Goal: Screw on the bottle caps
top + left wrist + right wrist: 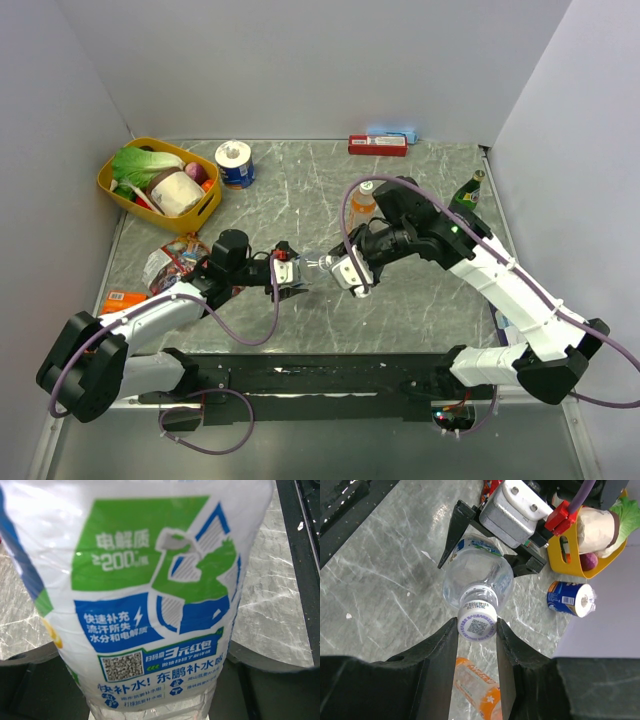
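Top view, left arm (150, 315): lying low, reaching from the lower left toward the middle. At its tip the left gripper (298, 280), squeezed around the bottle (477, 577). Then the right arm (500, 278): bent up from the lower right, elbow high, coming back down to the middle. Right wrist view, right gripper (477, 626): two black fingers (444, 650) pinching the cap (478, 625) from both sides. Grippers tip to tip, very close.

The water bottle's (150, 605) label reads "电解质 ≥200" on its green panel, with the unit too small to read. Its blue panel reads "快速补充 流汗所失 水分和电解质". Below sit a QR code (121, 666), "扫码赢 3元红包" and "快补水! 东鹏补水啦". The white cap (477, 626) bears its own scan square on top, and the print around the neck is illegible.
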Available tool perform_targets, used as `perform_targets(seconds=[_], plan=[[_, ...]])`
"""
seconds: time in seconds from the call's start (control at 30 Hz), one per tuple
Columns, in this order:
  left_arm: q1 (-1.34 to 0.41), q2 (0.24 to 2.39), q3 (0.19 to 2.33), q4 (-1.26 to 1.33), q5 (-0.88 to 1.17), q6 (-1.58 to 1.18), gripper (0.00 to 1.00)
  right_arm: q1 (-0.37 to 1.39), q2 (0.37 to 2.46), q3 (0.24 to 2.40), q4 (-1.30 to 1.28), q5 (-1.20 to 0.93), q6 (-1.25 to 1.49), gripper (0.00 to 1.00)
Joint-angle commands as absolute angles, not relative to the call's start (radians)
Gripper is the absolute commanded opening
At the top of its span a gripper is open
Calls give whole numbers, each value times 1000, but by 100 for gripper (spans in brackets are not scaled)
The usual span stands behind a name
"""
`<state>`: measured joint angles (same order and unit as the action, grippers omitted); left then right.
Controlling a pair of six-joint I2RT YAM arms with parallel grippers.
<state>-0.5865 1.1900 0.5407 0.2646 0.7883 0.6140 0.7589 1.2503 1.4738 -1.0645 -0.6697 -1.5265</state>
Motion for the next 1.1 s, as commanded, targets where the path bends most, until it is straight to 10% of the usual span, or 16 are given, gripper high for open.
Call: perform_targets(seconds=[0.0,1.07], plan=[[-597,1177,549,325,828,621,1,776,1269,1516,-1068,-672,-1523,25],[-614,1163,430,718,605,247,1,778,1588,1830,-1388,-591,-1180,24]])
